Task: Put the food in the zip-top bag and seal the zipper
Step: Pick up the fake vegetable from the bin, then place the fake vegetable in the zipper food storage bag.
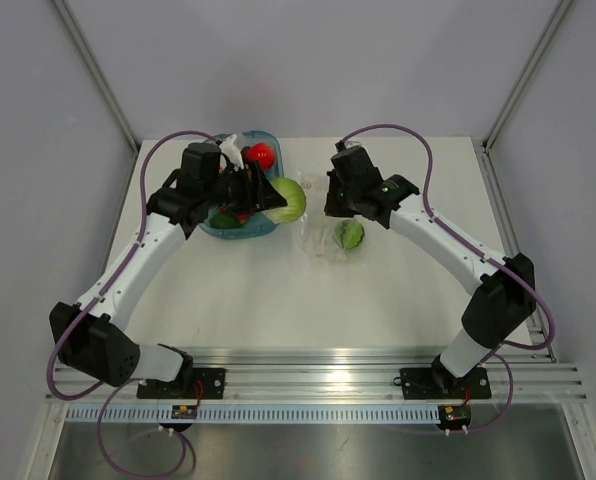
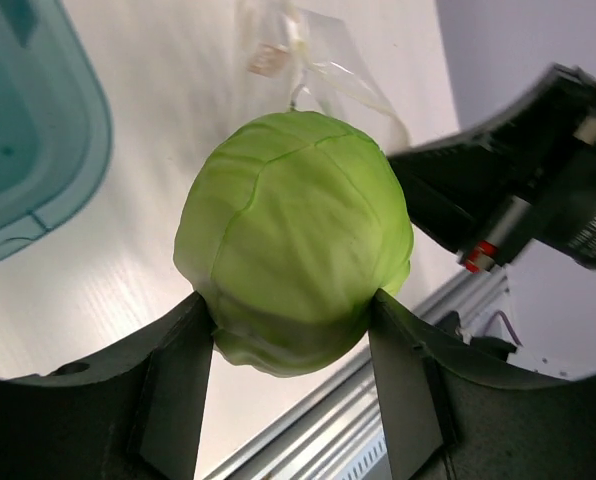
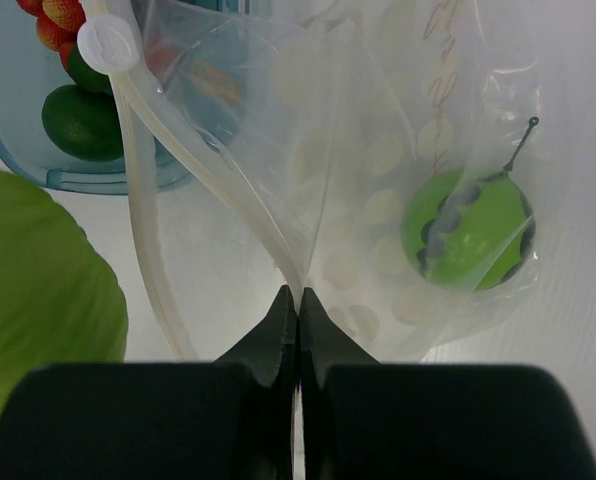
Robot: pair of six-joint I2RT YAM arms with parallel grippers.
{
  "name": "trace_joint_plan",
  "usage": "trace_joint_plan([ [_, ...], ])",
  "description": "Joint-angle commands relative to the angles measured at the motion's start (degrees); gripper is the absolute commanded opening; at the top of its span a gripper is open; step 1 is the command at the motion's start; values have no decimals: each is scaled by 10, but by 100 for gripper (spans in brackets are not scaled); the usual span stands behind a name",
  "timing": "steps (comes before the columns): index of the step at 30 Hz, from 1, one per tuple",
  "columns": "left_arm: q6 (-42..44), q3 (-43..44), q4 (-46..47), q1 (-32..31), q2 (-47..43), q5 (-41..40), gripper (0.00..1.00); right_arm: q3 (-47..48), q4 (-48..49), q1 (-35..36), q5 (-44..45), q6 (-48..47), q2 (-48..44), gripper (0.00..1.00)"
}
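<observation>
**Cabbage gripped beside waiting bag**

The white bench (image 1: 278, 300) is pictured from above, with the translucent blue tray (image 2: 73, 180) set toward its far left (a red piece (image 1: 262, 155) and a dark green fruit (image 3: 83, 120) are seen inside it). The clear zip-top bag (image 3: 378, 150) is laid on the bench just right of the tray. Its film is pinched near the mouth by the right end effector (image 3: 298, 300), whose fingers are pressed together on it. The pale green cabbage (image 2: 293, 240) is clamped between the two fingers of the left end effector (image 2: 290, 312) and is held between the tray and the bag. A round green item with dark stripes is already enclosed in the bag. The zipper (image 3: 203, 165), a whitish strip, is shown parted along the mouth, on the side facing the cabbage.
</observation>
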Motion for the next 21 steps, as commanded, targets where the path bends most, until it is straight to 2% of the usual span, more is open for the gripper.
trace_joint_plan([
  [1, -29, -21, 82, -13, -40, 82, 47, 7, 31, -3, -16, 12, 5, 0],
  [3, -46, -35, 109, -22, -46, 104, 47, 7, 31, -2, -18, 14, 4, 0],
  [14, -58, -68, 145, -50, 35, 64, 46, 1, 35, -2, -45, 23, -18, 0],
  [21, -39, -54, 132, -56, 84, 40, 45, -2, 41, -3, -68, 28, -29, 0],
])
